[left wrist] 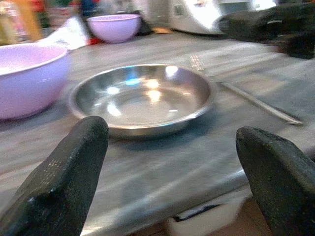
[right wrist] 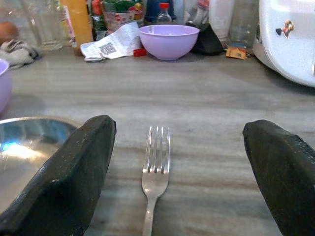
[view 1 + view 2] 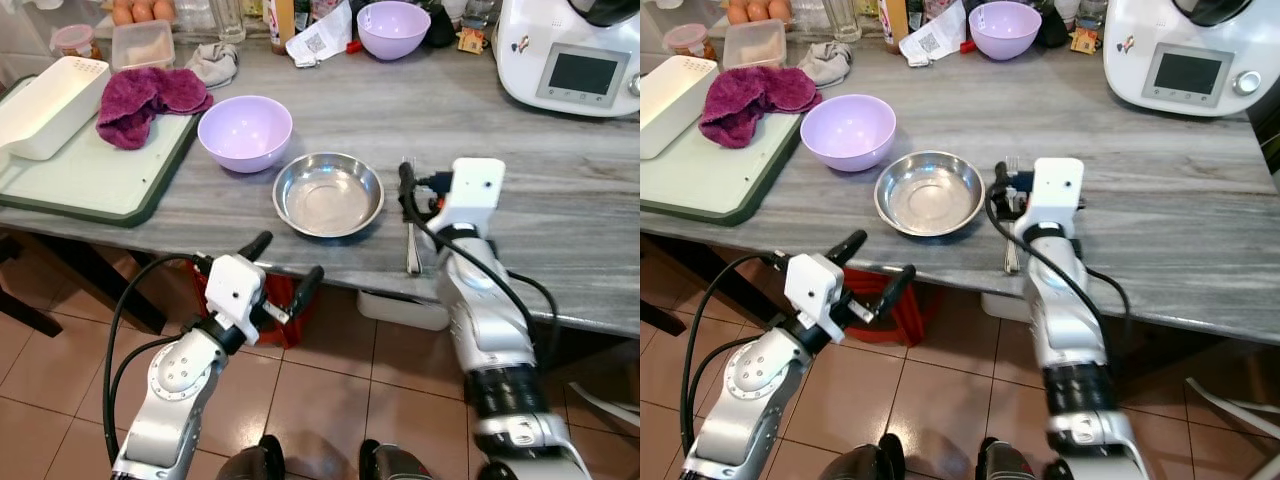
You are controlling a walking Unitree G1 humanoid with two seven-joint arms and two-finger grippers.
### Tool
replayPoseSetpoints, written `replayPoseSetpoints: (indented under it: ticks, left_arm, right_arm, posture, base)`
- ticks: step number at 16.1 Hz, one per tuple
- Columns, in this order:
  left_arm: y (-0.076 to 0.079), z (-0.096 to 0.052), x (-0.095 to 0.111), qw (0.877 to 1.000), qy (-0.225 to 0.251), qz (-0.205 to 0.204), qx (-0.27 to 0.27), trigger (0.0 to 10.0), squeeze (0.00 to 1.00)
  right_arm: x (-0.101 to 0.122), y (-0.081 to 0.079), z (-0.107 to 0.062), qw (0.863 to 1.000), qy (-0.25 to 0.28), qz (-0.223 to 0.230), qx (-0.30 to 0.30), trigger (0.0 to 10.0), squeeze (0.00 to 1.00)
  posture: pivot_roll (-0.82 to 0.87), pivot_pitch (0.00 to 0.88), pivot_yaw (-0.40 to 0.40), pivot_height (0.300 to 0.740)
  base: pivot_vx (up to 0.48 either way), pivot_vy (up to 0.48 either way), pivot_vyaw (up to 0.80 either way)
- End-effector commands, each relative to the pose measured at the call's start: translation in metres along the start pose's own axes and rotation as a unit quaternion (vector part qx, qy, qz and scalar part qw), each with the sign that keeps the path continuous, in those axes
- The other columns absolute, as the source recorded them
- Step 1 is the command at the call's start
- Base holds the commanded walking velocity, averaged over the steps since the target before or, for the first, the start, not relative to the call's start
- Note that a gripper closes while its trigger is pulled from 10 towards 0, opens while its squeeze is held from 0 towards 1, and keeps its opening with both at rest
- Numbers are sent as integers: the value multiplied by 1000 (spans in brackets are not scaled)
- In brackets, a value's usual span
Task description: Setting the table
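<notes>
Fork: the fork lies flat on the grey counter, just to the right of the steel bowl, with its 4 tines pointing away from the robot and its handle reaching toward the counter edge.
Handling: it looks like thin, stiff metal, so I judge it light but slippery and hard to lift, because it lies flush on the stone. The best hold is probably across the narrow handle near its middle, or at the handle end close to the counter edge.
Right gripper: the right gripper hovers low over the fork, 1 black finger on each side of it, spread wide and holding nothing.
Steel bowl: empty and shiny, it stands near the front edge of the counter.
Nearest purple bowl: the purple bowl is just behind and to the left of the steel bowl.
Left gripper: the left gripper hovers just above the counter edge, in front of the steel bowl, also spread open and empty.
Further things: a green mat with a magenta towel lies left of the steel bowl; a second purple bowl and a white kitchen machine stand far behind it.
</notes>
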State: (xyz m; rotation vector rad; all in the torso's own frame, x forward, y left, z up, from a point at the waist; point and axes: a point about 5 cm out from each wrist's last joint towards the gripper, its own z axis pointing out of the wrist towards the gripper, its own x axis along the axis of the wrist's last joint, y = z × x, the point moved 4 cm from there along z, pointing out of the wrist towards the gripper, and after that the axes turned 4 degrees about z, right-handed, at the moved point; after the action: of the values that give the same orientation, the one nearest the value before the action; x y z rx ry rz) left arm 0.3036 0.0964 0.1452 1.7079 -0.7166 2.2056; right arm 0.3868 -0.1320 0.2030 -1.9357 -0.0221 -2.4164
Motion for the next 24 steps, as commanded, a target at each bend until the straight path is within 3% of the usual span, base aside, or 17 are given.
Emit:
replayPoseSetpoints:
  ticks: [1, 2, 6, 10, 13, 14, 16, 18, 24]
  left_arm:
    - [-5, 0, -3, 1000, -3, 4, 25, 10000, 0]
    - [-8, 3, 0, 999, 5, 2, 43, 10000, 0]
    - [-17, 4, 2, 995, 10, 12, 95, 10000, 0]
    - [-37, 2, -2, 987, -9, 24, 159, 10000, 0]
    - [-49, 1, -8, 977, -29, 28, 210, 10000, 0]
    - [-50, 2, -9, 975, -33, 29, 218, 10000, 0]
    - [-47, 7, -9, 974, -35, 31, 221, 10000, 0]
    - [-47, 9, -9, 974, -37, 30, 223, 10000, 0]
    - [-51, 10, -8, 970, -38, 24, 237, 10000, 0]
  right_arm:
    - [7, -5, -5, 999, 21, -16, 17, 10000, 859]
    - [8, -1, -8, 999, 24, -18, 13, 10000, 0]
    - [1, 21, -24, 998, 16, -53, -21, 10000, 0]
    - [-7, 37, -35, 996, -7, -66, -59, 10000, 0]
    - [-9, 34, -40, 999, -4, -16, -41, 10000, 0]
    - [-8, 33, -40, 998, -3, -30, -46, 10000, 0]
    - [-16, 25, -42, 999, -30, -8, -32, 10000, 0]
    - [-12, 17, -47, 999, -20, 33, -12, 10000, 0]
    - [-18, 20, -42, 998, -42, 36, -26, 10000, 0]
  posture:
    - [-137, 198, 8, 740]
    - [-139, 191, 6, 740]
    - [-134, 179, -1, 740]
    - [-131, 168, 3, 740]
    - [-135, 170, 4, 740]
    - [-143, 170, 6, 740]
    - [-144, 169, 10, 740]
    - [-145, 170, 14, 740]
    - [-143, 179, 15, 740]
  base:
    - [0, 0, 0]
    - [0, 0, 0]
    - [0, 0, 0]
    - [0, 0, 0]
    - [0, 0, 0]
    - [0, 0, 0]
    - [0, 0, 0]
    - [0, 0, 0]
    - [0, 0, -657]
